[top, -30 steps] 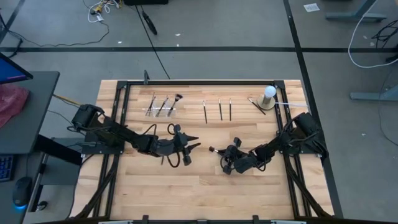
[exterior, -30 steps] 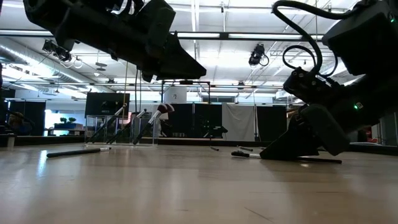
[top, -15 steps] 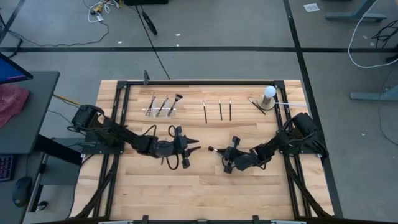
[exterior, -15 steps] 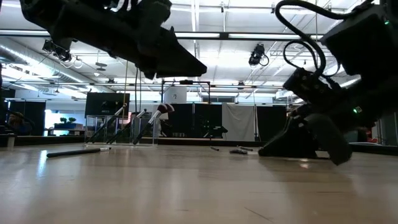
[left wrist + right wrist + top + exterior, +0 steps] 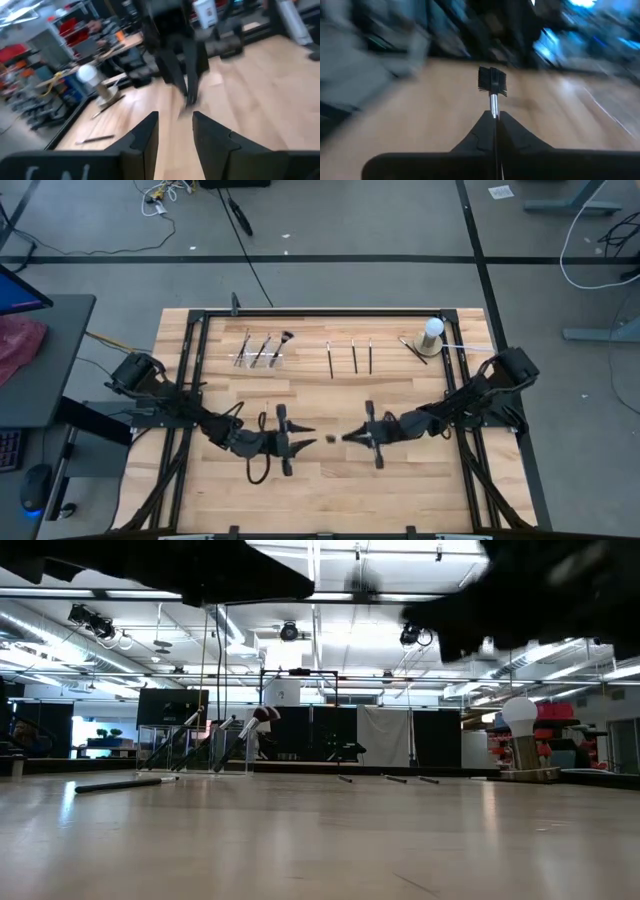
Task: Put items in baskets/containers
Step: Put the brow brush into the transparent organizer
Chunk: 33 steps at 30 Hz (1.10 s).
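My right gripper (image 5: 352, 437) has lifted off the worktop's middle, pinched tight on a brush (image 5: 492, 82) pointing toward my left gripper (image 5: 300, 443), whose fingers wait parted; the clear holder (image 5: 259, 356) stands near the far edge.

Pale wooden plank tabletop (image 5: 330, 490) framed by a black metal rail (image 5: 320, 311) along the far edge; white round-topped bulb-like object on a short stand (image 5: 432, 330) at the far right corner, also seen at the right in the low view (image 5: 520, 730); grey desk (image 5: 40, 350) left of the table, with a red cloth (image 5: 18, 340) on it; black computer mouse (image 5: 34, 486) near the left edge; loose cables (image 5: 165, 195) lying on the grey floor beyond the far side.
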### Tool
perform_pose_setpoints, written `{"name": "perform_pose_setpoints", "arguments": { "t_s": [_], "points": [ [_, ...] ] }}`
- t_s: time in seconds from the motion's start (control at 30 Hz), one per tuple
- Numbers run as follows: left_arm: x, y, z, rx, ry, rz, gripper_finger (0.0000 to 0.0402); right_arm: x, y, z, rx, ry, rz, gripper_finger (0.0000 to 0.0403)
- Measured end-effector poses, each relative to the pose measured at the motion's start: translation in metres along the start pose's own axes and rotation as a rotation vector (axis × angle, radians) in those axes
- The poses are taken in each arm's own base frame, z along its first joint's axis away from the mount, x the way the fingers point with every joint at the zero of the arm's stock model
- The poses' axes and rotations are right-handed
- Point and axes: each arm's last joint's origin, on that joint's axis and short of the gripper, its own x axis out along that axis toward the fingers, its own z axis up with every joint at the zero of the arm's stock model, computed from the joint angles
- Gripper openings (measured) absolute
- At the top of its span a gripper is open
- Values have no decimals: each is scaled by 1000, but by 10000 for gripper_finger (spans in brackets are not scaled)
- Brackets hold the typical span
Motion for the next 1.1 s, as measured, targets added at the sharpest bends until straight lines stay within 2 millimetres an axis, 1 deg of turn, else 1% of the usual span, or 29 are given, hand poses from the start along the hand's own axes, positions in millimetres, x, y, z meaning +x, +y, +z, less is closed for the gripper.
{"name": "perform_pose_setpoints", "arguments": {
  "t_s": [0.1, 0.17, 0.23, 0.3, 0.5, 0.6, 0.73, 0.97, 1.1],
  "points": [
    [1, -2, 1, 46, -34, -105, 122, -1, 5, 11, -13, -122, 176, 6],
    [3, -2, 1, 87, -69, -197, 123, -2, 6, 16, -10, -175, 232, 6],
    [5, 0, 2, 83, -110, -274, 131, -3, 7, 20, -6, -209, 243, 6],
    [7, 3, 5, 61, -156, -310, 147, -2, 7, 22, -7, -229, 264, 6],
    [12, 14, 13, 17, -280, -323, 213, 3, 6, 29, -24, -255, 272, 7],
    [15, 17, 19, 11, -327, -354, 230, 4, 6, 30, -29, -253, 275, 7],
    [24, 13, 30, 45, -375, -362, 227, 4, 6, 30, -30, -255, 282, 7],
    [51, -5, 34, 117, -382, -354, 197, 4, 6, 30, -30, -257, 292, 8],
    [56, -5, 37, 118, -396, -375, 176, 4, 7, 29, -27, -244, 294, 8]
  ]
}}
